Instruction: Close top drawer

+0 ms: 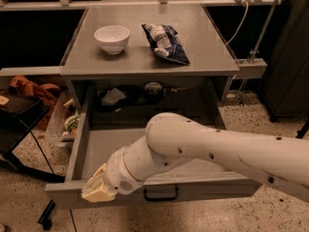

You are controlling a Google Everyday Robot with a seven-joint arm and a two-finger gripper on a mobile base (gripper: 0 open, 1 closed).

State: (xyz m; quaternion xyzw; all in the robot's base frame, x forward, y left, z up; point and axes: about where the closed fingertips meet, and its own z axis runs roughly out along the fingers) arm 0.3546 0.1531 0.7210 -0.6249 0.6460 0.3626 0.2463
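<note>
The top drawer (217, 188) is pulled far out of the grey cabinet, with its black bar handle (161, 195) at mid-front. My white arm reaches across it from the right. My gripper (98, 190) is at the left part of the drawer's front panel, its cream fingers against the top of the front edge. A few small items lie at the back of the drawer (114, 96), in shadow under the cabinet top.
A white bowl (112, 37) and a dark snack bag (164, 41) sit on the cabinet top (207, 52). A black stand (19, 115) and orange cloth (34, 88) are at the left. Speckled floor lies in front.
</note>
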